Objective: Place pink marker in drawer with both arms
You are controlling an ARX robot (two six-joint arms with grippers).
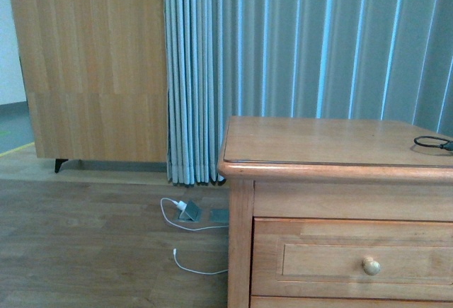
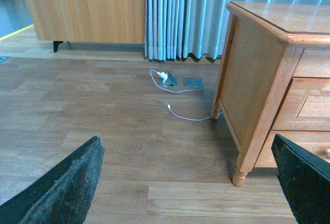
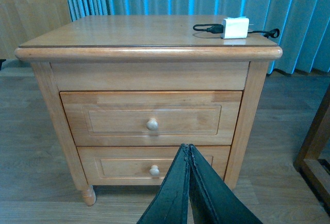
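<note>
Your drawer (image 3: 151, 119) sits fully closed in the nightstand (image 3: 149, 54), contents hidden; you can't see the pink marker anywhere. A white charger (image 3: 235, 28) lies on top. Your left gripper (image 2: 191, 183) is spread wide above wood floor (image 2: 103, 110); your right gripper (image 3: 188, 154) is pinched together, empty.

Light-brown drawer (image 3: 152, 118) with pale knob (image 3: 152, 124); blue-grey curtain (image 1: 304, 46); black fingers (image 3: 191, 193).
</note>
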